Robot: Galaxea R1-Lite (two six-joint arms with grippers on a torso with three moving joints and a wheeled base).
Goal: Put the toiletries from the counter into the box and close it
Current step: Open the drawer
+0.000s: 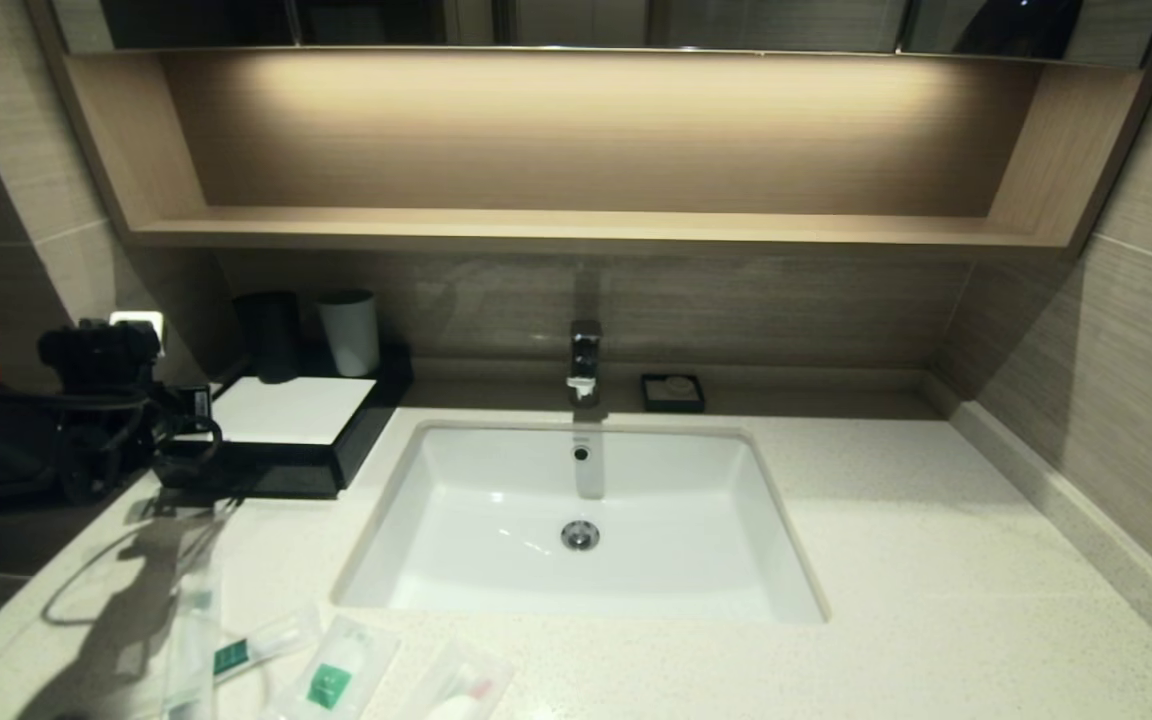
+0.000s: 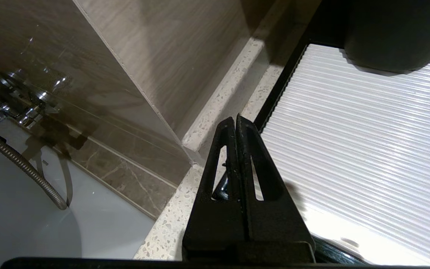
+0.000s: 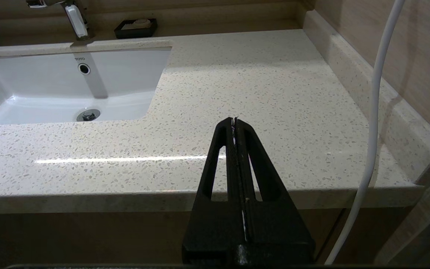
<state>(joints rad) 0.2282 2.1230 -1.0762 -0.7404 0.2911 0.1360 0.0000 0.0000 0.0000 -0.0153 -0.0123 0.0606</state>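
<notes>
Nearest the head camera, along the front left edge of the speckled bench, lie the clear-wrapped toiletries: a long toothbrush pack, a second toothbrush pack with a green label, a flat sachet with a green square, and a packet with a pink-red mark. Further back on the left, the left claw has its fingers pressed together on nothing, hovering at the left edge of the black box, above its ribbed white top panel. A black tumbler and white tumbler stand behind the panel. The white sink sits mid-bench, a small black dish behind it. The right claw, fingers together, hangs off the bench's front right edge.
</notes>
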